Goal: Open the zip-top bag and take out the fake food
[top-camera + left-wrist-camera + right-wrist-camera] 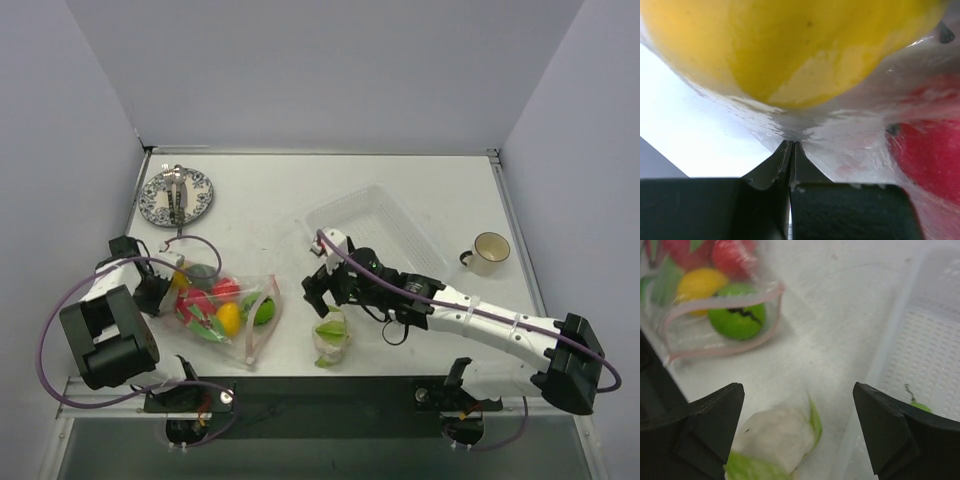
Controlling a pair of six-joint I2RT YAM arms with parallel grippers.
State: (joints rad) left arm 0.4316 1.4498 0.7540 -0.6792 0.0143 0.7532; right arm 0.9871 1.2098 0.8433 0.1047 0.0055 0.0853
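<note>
The zip-top bag (250,335) lies at the front left with its pink zip mouth (720,342) gaping open toward the right. Inside are red (196,302), yellow (229,318) and green (737,317) fake food pieces. My left gripper (160,290) is shut on the bag's left end; in the left wrist view the closed jaws pinch clear plastic (850,140) below a yellow piece (790,45) and a red piece (930,155). The white cauliflower with green leaves (331,338) lies on the table outside the bag. My right gripper (799,405) is open and empty just above the cauliflower (775,440).
A rigid clear mesh tray (385,225) lies at the centre right, close beside my right gripper, with a small green piece (917,405) in it. A mug (490,252) stands at the right. A patterned plate with cutlery (176,196) sits at the back left.
</note>
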